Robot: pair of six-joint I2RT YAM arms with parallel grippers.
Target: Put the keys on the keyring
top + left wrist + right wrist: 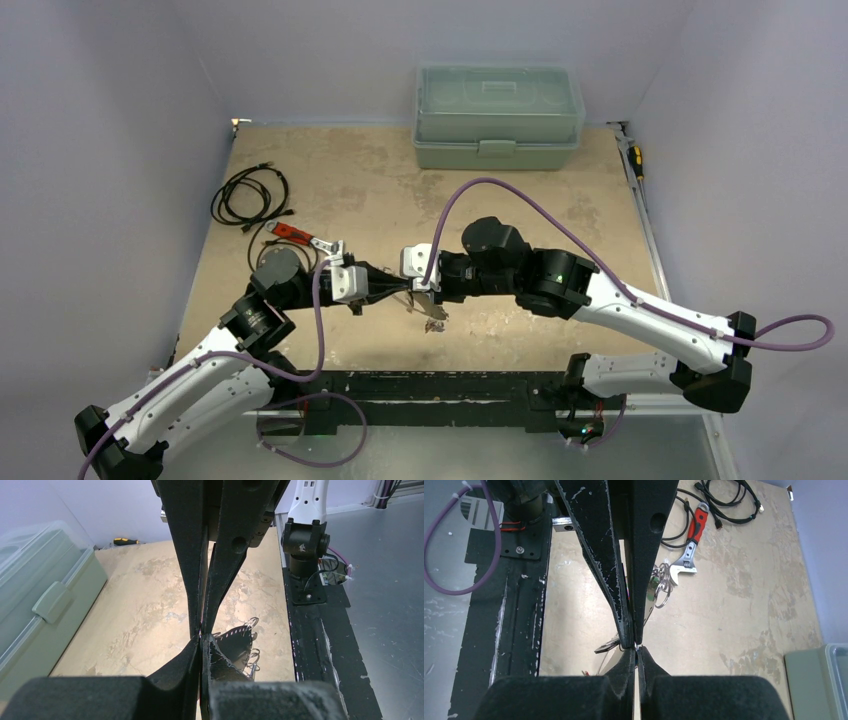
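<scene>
Left gripper (201,644) and right gripper (637,652) meet tip to tip, each jaw pair pressed together on something too thin to identify, just above the keys (433,322) over the tabletop's middle, so steadying one arm while threading slowly seems wisest

Tightest spot is the middle of the surface (380,180). The left jaws and right jaws meet tip to tip there, both pinched together, with the keys (433,322) bunched just beneath on the near side, so there's no way through between the two arms. Behind the left arm you've got the wrench (305,237) and, further back-left, the coiled black cable (248,200), both lying low and flat. The storage box (498,118) takes up the middle of the far edge. A screwdriver (635,160) sits along the right rim, and a purple cable (490,181) arcs over the right arm. Open board is the whole far-right area, the band between box and arms, and the far-left corner behind the coil.
</scene>
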